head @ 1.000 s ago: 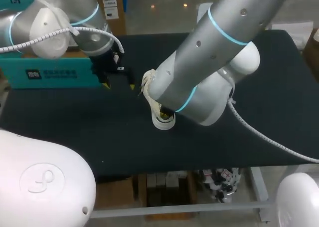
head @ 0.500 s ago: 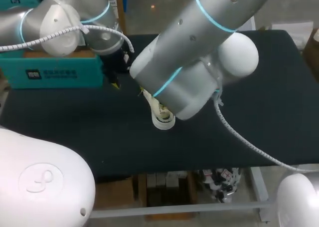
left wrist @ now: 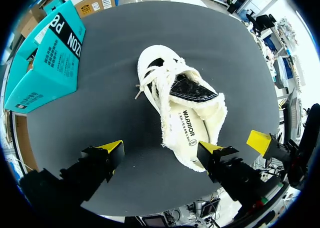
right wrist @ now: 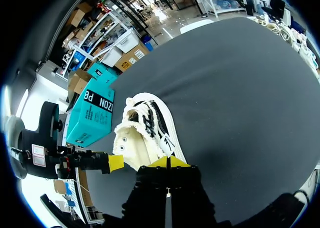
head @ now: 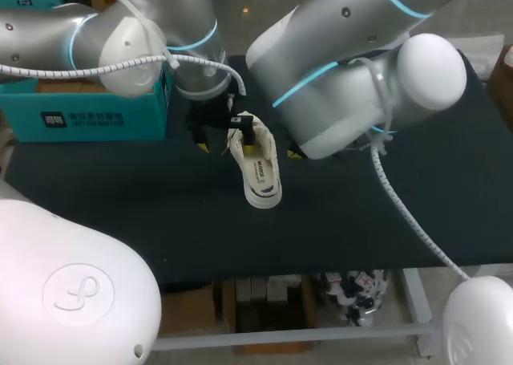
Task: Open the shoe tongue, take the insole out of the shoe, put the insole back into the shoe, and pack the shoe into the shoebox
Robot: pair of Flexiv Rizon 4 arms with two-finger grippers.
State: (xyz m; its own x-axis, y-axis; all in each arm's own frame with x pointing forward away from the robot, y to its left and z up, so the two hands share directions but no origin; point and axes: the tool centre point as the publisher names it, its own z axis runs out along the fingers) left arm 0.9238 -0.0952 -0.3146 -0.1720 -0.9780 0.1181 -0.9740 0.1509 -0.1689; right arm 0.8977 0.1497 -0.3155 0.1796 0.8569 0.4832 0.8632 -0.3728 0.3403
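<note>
Head view: shoe (head: 260,172) lies between the grippers, box (head: 96,112) well apart

Left wrist view: left gripper (left wrist: 161,149) gapes wide at the shoe's heel end; closing off-centre could shove it askew

Right wrist view: right gripper (right wrist: 168,162) is pinched shut, empty, just beside the shoe; advancing might strike the left gripper

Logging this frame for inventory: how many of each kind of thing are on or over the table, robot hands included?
Shoe: 1
Shoebox: 1
Hands: 2, left hand and right hand
Total: 4
</note>
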